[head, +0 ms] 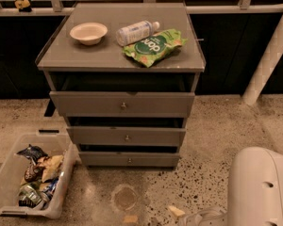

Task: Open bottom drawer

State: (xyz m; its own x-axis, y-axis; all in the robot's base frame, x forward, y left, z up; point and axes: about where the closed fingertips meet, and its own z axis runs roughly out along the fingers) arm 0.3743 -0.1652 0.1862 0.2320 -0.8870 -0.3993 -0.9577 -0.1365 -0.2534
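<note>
The grey cabinet (120, 60) stands in the middle of the camera view with three drawers. The bottom drawer (104, 159) is the slimmest front, just above the floor, with a small round metal knob (129, 161) at its centre. A dark gap shows above its front panel. A white arm housing (262, 187) fills the bottom right corner. A pale grey part of my gripper (198, 218) shows at the bottom edge, on the floor side, in front of and to the right of the bottom drawer, well apart from the knob.
On the cabinet top lie a white bowl (88, 33), a plastic bottle (137, 31) and a green chip bag (153, 46). A clear bin (4, 173) of snacks sits on the floor at the left. A white pole (269, 55) stands at the right. A small orange patch lies on the floor.
</note>
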